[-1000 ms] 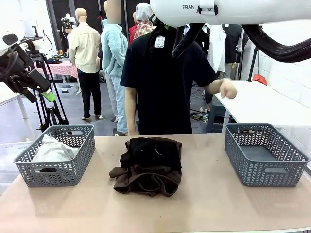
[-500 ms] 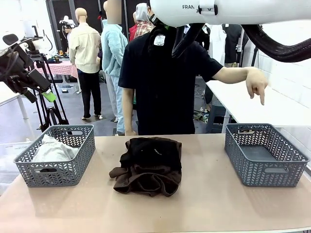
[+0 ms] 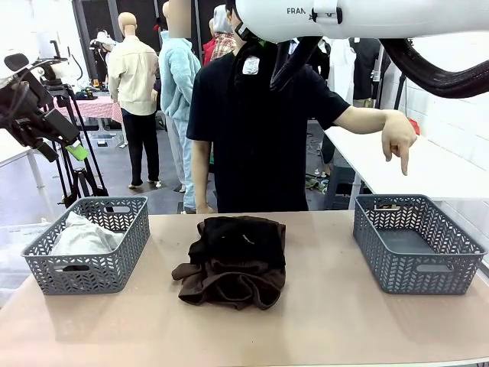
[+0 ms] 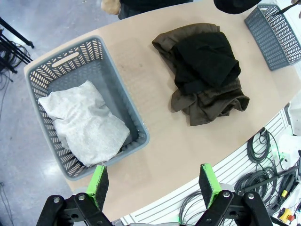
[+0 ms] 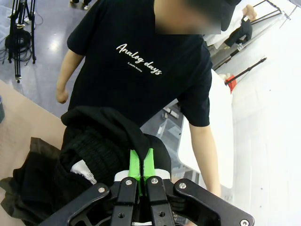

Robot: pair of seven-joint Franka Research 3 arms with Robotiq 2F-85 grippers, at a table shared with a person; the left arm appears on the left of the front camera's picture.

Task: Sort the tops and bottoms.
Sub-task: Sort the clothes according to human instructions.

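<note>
A pale grey-white top [image 3: 82, 235] lies in the left basket [image 3: 88, 267]; the left wrist view looks down on this top [image 4: 84, 122]. Dark bottoms are piled mid-table, a black piece [image 3: 241, 237] over a brown fleece one [image 3: 229, 284]. My right gripper [image 5: 141, 165] is shut on another black bottom [image 5: 99, 146], which hangs high up in front of the person [image 3: 252, 65]. At the far left my left gripper [image 4: 153, 183] hovers open and holds nothing, well above the table [image 3: 72, 149].
A second grey lattice basket [image 3: 416, 245] stands at the table's right. The person in a black lettered T-shirt stands at the far edge, one hand [image 3: 399, 141] pointing a finger down over that basket. My right arm [image 3: 367, 19] spans the top of the front view.
The person's arm has stretched out to the right, and the finger now points down over the right basket. Neither arm nor the pile has moved.
</note>
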